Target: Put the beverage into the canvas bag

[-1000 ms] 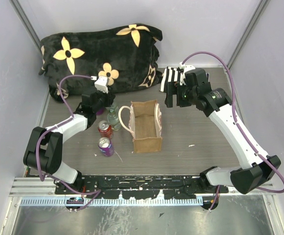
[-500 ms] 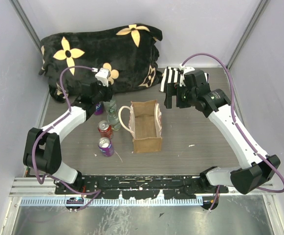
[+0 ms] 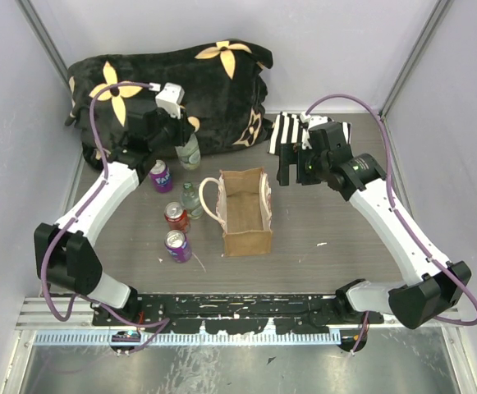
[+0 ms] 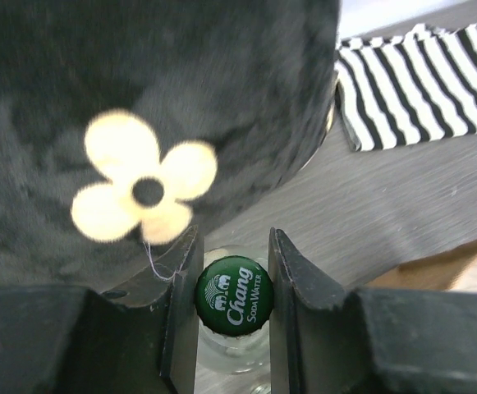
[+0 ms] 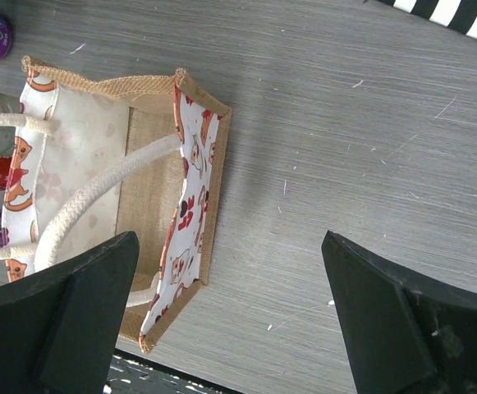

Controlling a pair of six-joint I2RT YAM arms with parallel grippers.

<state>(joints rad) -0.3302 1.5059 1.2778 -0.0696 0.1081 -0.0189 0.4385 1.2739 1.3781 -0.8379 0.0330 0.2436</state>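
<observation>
Showing little beyond its cap to the left wrist camera, the green-capped clear glass bottle (image 4: 234, 295) hides its base, but it is held clear of the grey table (image 3: 337, 222). The left gripper (image 4: 233, 246) is clamped on its neck; its long axis stands roughly upright, cap up, by the black flower-printed blanket (image 3: 213, 90), apart from the boxy tan canvas bag (image 3: 246, 242). The right gripper (image 5: 230, 279) hangs spread wide beside the bag.
</observation>
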